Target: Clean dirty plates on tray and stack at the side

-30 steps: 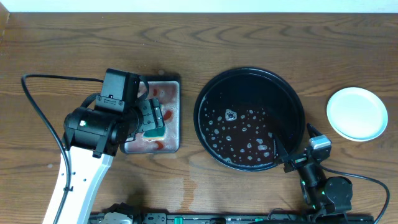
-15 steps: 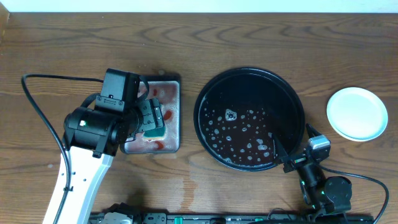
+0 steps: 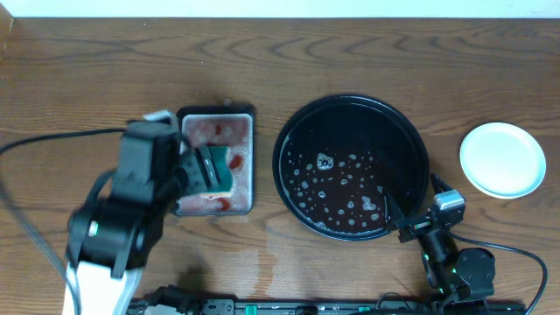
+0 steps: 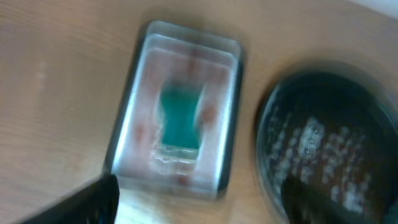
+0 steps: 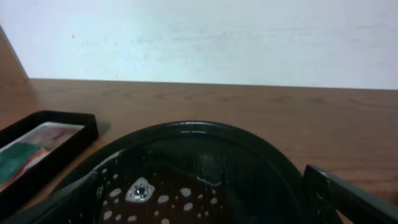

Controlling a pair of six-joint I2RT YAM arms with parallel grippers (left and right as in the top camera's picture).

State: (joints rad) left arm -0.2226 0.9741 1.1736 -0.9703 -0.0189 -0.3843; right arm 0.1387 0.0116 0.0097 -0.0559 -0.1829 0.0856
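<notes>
The large round black tray [image 3: 350,101] holds only wet foam spots, no plates. It also shows in the left wrist view [image 4: 266,118] and the right wrist view [image 5: 186,127]. A white plate [image 3: 502,159] lies on the bare wood at the right; from above I cannot tell if others lie under it. My left gripper [image 3: 199,171] is open and empty over the rectangular tray, its fingers spread wide in its wrist view [image 4: 199,205]. My right gripper [image 3: 413,203] is open and empty at the round tray's front right rim, seen also in its wrist view [image 5: 205,205].
A smaller rectangular black tray [image 3: 216,111] with reddish foam holds a teal sponge [image 3: 220,178]. Both also show in the left wrist view, tray [image 4: 231,74] and sponge [image 4: 180,118]. A wet patch marks the wood in front of it.
My left arm has pulled back toward the front left, away from the sponge, which stays in the rectangular tray. The right arm has not moved.
</notes>
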